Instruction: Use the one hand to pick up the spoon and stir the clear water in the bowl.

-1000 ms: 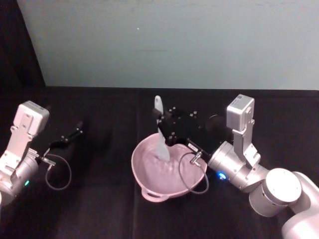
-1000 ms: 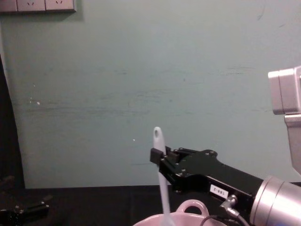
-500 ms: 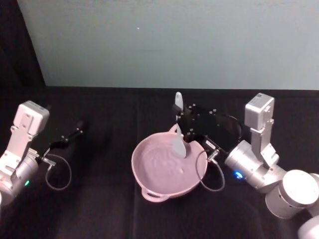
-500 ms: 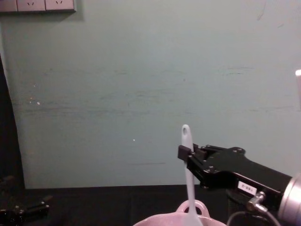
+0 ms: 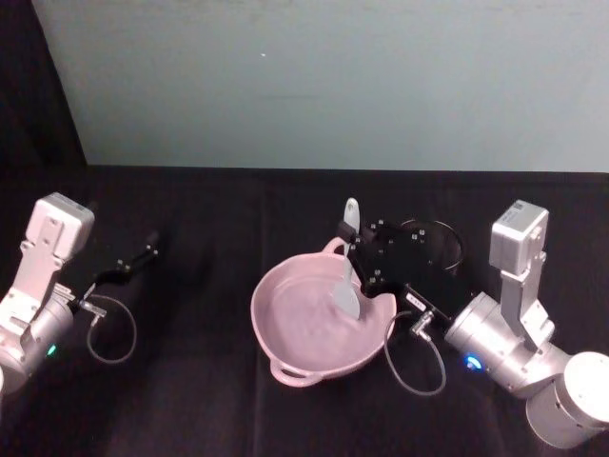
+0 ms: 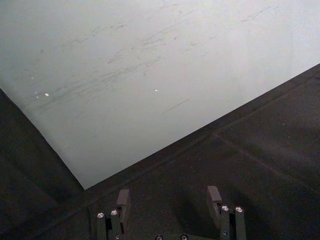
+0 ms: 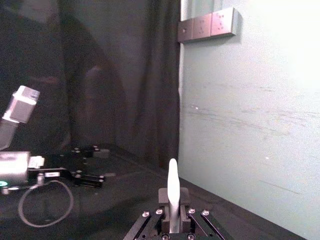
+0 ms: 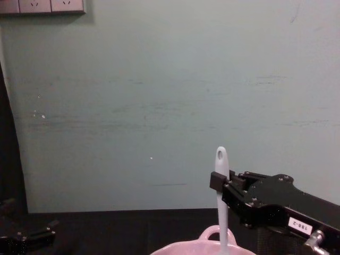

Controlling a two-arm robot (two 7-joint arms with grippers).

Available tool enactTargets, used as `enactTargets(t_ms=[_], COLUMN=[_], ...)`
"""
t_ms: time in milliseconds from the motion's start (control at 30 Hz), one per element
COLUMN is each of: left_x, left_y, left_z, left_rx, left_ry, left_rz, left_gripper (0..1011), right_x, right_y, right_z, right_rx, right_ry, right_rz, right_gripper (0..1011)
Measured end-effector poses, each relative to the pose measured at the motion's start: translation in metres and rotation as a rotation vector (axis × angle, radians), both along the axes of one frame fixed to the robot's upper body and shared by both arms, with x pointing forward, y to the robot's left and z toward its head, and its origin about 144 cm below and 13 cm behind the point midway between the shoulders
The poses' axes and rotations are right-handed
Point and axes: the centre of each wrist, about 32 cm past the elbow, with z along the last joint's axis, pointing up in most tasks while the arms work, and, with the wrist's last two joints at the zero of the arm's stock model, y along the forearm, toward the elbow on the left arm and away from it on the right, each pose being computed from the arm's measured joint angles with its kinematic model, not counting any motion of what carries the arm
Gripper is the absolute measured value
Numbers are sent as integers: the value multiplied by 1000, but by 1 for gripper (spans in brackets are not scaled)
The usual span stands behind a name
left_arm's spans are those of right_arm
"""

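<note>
**Right pincer** [image 5: 352, 242]: black, angular, a white numbered label [image 8: 300, 226] borne on its side. It is held above the bowl's far right rim and is clamped on the spoon's handle just under the holed tip.

**Spoon** [image 5: 344, 288]: white and slim, held nearly upright. The blade is lowered inside the bowl, in its right part. Contact with the water cannot be told.

**Bowl** [image 5: 265, 328]: wide, pale pink, set mid-way on the black tabletop [image 5: 190, 390]. A loop handle is seen on its near rim.

**Wire-mesh cup** [image 5: 444, 239]: black, placed behind the right pincer.

**Left pincer** [image 6: 167, 201]: idle, well to the left of the bowl. Its fingers are spread apart with nothing between them.
</note>
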Motion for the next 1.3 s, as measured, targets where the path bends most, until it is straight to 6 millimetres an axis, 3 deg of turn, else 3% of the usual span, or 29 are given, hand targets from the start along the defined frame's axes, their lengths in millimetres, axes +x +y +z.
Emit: enactTargets(t_ms=[300,767,1067,1300], left_x=[0,0,0,0], left_y=[0,0,0,0], left_z=[0,0,0,0], left_rx=[0,0,0,0], left_ry=[0,0,0,0], left_rz=[0,0,0,0], left_gripper=[1005,1005,1005,1005], right_x=[-9,15,28,25], right_y=[15,42,35,20], right_z=[-8,-9,-6,-5], right_rx=[34,42,9,8], right_ry=[11,-11,-33,-41], right_rz=[82,139,70,3], right_gripper=[119,119,119,119])
